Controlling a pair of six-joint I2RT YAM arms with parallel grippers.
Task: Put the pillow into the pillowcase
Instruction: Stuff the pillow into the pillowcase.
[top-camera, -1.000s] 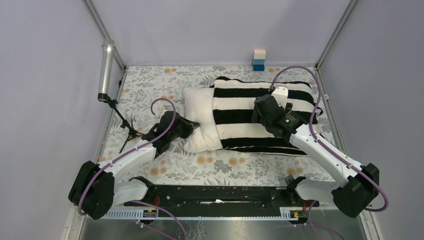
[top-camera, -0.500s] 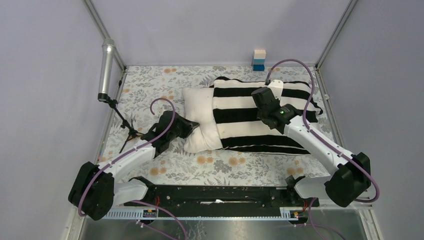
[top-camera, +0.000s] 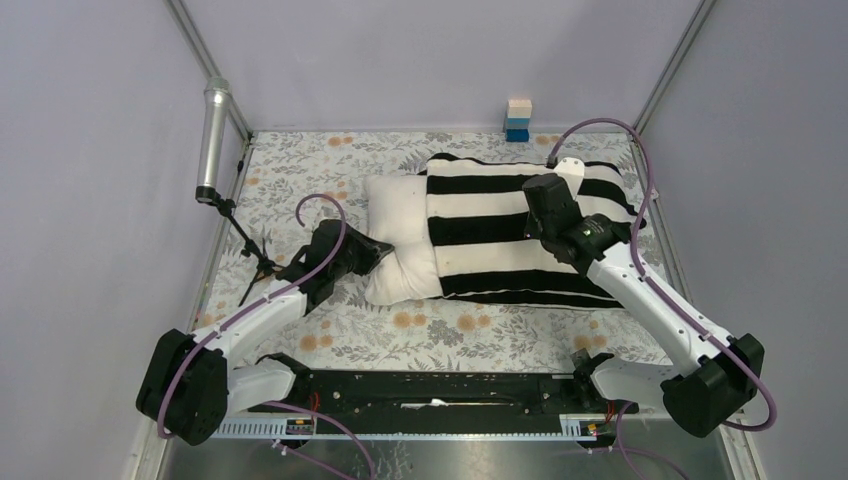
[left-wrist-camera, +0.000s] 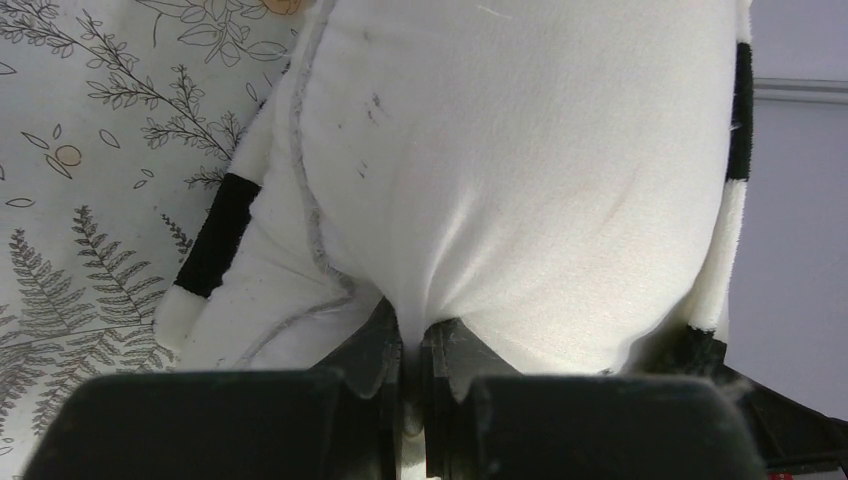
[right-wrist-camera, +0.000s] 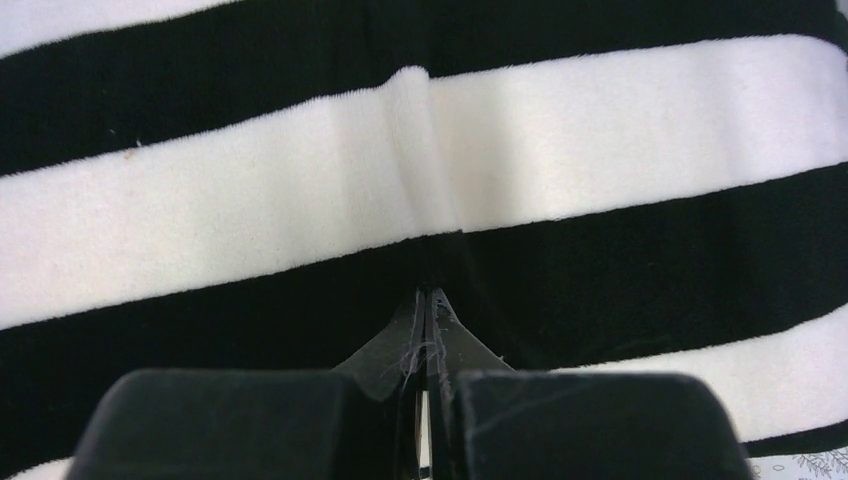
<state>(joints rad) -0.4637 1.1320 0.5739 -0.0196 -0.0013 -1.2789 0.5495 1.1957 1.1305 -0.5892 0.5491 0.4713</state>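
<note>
Plump off-white fabric pillow (top-camera: 398, 240): lying centre-left of the overhead frame, mostly sheathed in limp black-and-white striped pillowcase (top-camera: 500, 230). Probably handling light, soft, squashy. Pinching its bare end with left gripper (left-wrist-camera: 412, 350); holding right gripper (right-wrist-camera: 428, 315) shut and empty just above striped cloth.

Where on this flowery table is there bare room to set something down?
Bare cloth shows at the far left, between the pillow and the stand, and along the near strip between the pillowcase and the arm bases. The middle and right are crowded.
</note>
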